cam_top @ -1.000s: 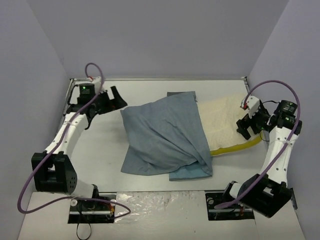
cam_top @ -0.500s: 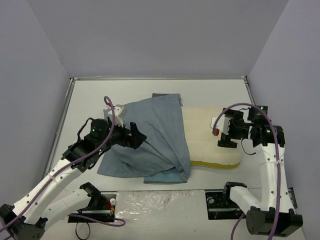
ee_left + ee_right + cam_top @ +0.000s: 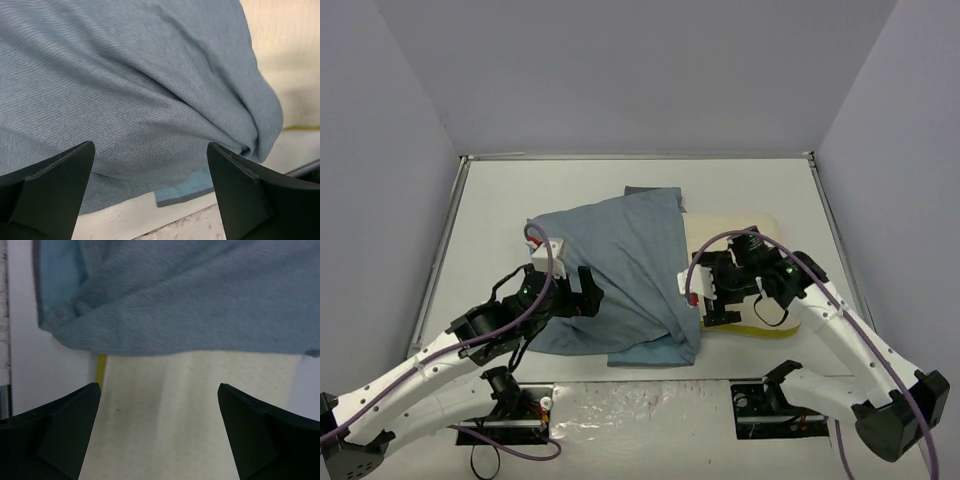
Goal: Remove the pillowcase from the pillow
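The blue-grey pillowcase (image 3: 625, 275) lies rumpled mid-table, covering the left part of the cream-white pillow (image 3: 725, 232), whose right end sticks out with a yellow seam (image 3: 757, 329) along its near edge. My left gripper (image 3: 588, 293) is open at the pillowcase's left near part; the left wrist view shows the cloth (image 3: 140, 90) between its spread fingers, nothing held. My right gripper (image 3: 708, 296) is open over the bare pillow, close to the pillowcase's edge; the right wrist view shows pillow (image 3: 190, 415) below and cloth (image 3: 200, 295) above.
The white table (image 3: 500, 220) is walled by grey panels at left, back and right. A light-blue inner flap (image 3: 642, 353) of the pillowcase lies at its near edge. The arm bases' mounting plates (image 3: 650, 410) sit along the near edge.
Both arms swung inward. My right gripper moved left across the pillow to the pillowcase's edge. My left gripper shifted slightly toward the near edge. The pillowcase and pillow slid left and nearer earlier on.
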Robot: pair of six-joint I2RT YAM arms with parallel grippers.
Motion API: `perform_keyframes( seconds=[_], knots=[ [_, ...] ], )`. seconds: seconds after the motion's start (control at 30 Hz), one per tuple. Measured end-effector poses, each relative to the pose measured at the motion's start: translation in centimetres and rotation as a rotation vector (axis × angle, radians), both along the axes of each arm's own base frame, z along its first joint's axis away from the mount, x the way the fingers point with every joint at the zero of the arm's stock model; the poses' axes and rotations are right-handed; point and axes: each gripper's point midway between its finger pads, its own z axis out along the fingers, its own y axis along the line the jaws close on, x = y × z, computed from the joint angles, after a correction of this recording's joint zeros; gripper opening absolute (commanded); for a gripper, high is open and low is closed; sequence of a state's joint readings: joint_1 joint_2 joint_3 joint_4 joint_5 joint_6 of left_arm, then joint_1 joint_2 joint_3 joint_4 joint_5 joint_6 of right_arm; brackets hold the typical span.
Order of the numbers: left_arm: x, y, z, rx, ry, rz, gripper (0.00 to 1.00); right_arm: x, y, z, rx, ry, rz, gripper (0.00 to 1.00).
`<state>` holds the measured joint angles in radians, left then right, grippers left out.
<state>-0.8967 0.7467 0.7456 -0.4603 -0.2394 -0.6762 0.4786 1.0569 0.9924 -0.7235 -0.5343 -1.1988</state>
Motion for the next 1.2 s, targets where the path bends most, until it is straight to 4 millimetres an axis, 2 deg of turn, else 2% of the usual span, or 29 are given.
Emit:
perform_keyframes(
  seconds=[0.07, 0.13, 0.17, 0.23, 0.3, 0.4, 0.57, 0.63, 0.77, 0.97, 1.0, 1.07, 1.1, 1.13, 1.2],
  knots=[
    [0.0, 1.4, 0.4, -0.062, 0.004, 0.104, 0.94, -2.5, 1.7, -1.5, -0.037, 0.017, 0.058, 1.0],
    [-0.2, 2.6, 0.1, -0.141, 0.019, 0.198, 0.94, -3.5, 2.5, -3.4, -0.095, 0.011, 0.052, 1.0],
    [-0.5, 3.4, -0.8, -0.174, 0.048, 0.255, 0.94, -3.9, 2.6, -4.6, -0.13, 0.009, 0.041, 1.0],
    [-0.9, 4.3, -1.7, -0.216, 0.083, 0.326, 0.94, -4.0, 2.1, -6.7, -0.204, -0.013, -0.001, 1.0],
    [-1.2, 5.0, -2.7, -0.243, 0.13, 0.402, 0.94, -3.3, 0.7, -8.2, -0.266, -0.056, -0.081, 1.0],
    [-1.2, 5.3, -3.7, -0.266, 0.184, 0.483, 0.94, -2.0, -1.1, -8.4, -0.31, -0.132, -0.197, 1.0],
    [-0.9, 4.9, -4.5, -0.307, 0.226, 0.545, 0.94, -0.1, -2.0, -5.4, -0.237, -0.259, -0.33, 1.0],
    [-0.8, 4.8, -4.7, -0.32, 0.235, 0.558, 0.94, 0.0, -2.0, -5.2, -0.223, -0.264, -0.343, 1.0],
    [-0.8, 4.7, -5.0, -0.332, 0.245, 0.57, 0.94, -0.7, -1.9, -7.5, -0.252, -0.182, -0.318, 1.0],
    [-1.2, 5.4, -4.2, -0.363, 0.226, 0.571, 0.94, -1.0, -2.6, -11.0, -0.322, -0.026, -0.316, 0.95],
    [-1.3, 5.7, -4.1, -0.368, 0.222, 0.572, 0.94, -0.9, -2.8, -11.5, -0.332, -0.005, -0.322, 0.92],
    [-1.6, 6.1, -3.7, -0.382, 0.212, 0.572, 0.94, -0.3, -3.3, -12.4, -0.341, 0.034, -0.342, 0.76],
    [-1.7, 6.4, -3.5, -0.392, 0.205, 0.572, 0.94, 0.1, -3.7, -12.7, -0.34, 0.052, -0.358, 0.67],
    [-1.8, 6.6, -3.3, -0.401, 0.2, 0.572, 0.94, 0.5, -4.0, -12.9, -0.339, 0.063, -0.37, 0.46],
    [-1.8, 6.7, -3.0, -0.412, 0.192, 0.572, 0.94, 1.4, -4.5, -12.9, -0.324, 0.075, -0.39, 0.33]
  ],
)
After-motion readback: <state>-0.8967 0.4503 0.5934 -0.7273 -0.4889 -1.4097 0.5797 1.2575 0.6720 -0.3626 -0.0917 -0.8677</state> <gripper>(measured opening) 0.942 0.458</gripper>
